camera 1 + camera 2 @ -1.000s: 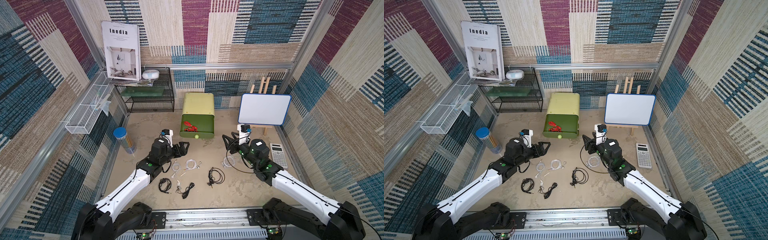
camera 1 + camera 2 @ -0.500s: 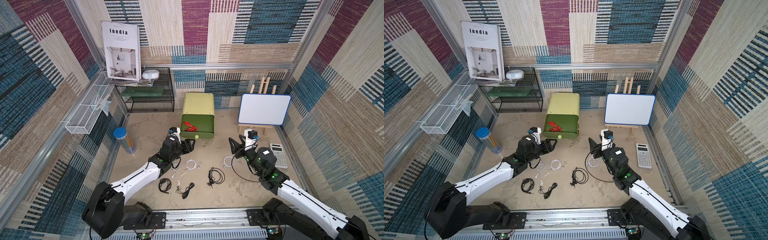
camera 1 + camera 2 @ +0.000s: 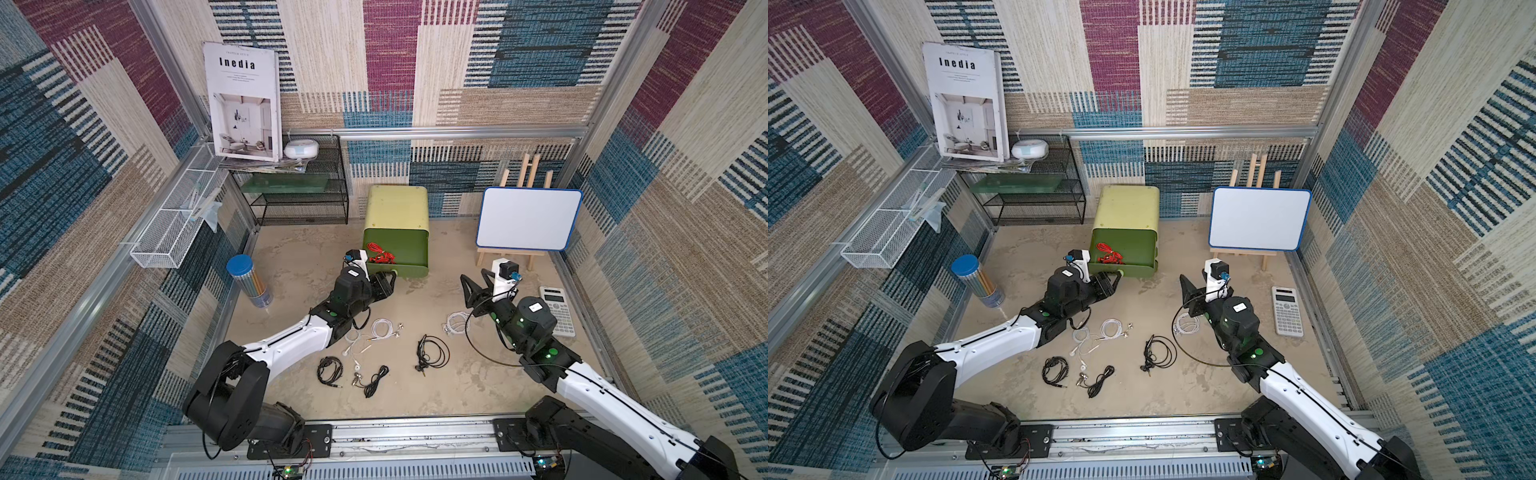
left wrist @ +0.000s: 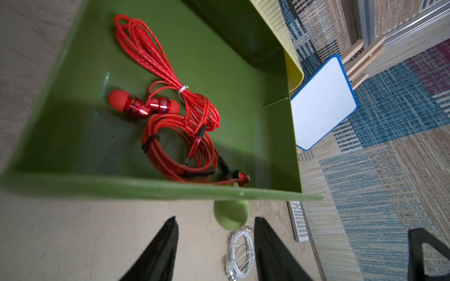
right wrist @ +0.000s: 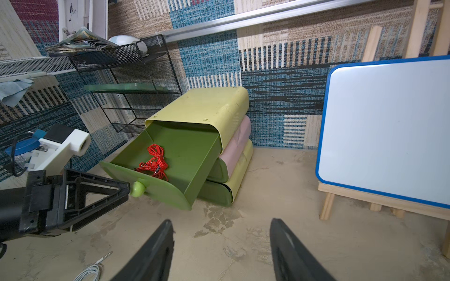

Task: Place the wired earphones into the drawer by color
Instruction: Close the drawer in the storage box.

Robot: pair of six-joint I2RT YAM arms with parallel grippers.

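The top green drawer [image 3: 409,269] of the yellow-green cabinet [image 3: 397,205] is pulled out, and red wired earphones [image 4: 175,116] lie inside it. My left gripper [image 4: 215,220] is open at the drawer front. The round green knob [image 4: 231,215] sits between its fingers, and neither finger touches it. Three white bundles [image 3: 384,328] [image 3: 457,324] and three black bundles [image 3: 432,355] [image 3: 330,370] [image 3: 376,380] lie on the floor. My right gripper [image 3: 471,286] hangs open and empty above the floor, right of the drawer and just beyond the right-hand white bundle.
A whiteboard on a wooden easel [image 3: 525,218] stands at the back right, with a calculator [image 3: 559,309] on the floor in front of it. A blue-lidded tube of pencils [image 3: 249,282] stands at the left. A black wire shelf [image 3: 299,195] is behind it.
My left arm has reached forward to the drawer front and its jaws have narrowed around the knob. My right arm has drawn back to the right, away from the drawer.
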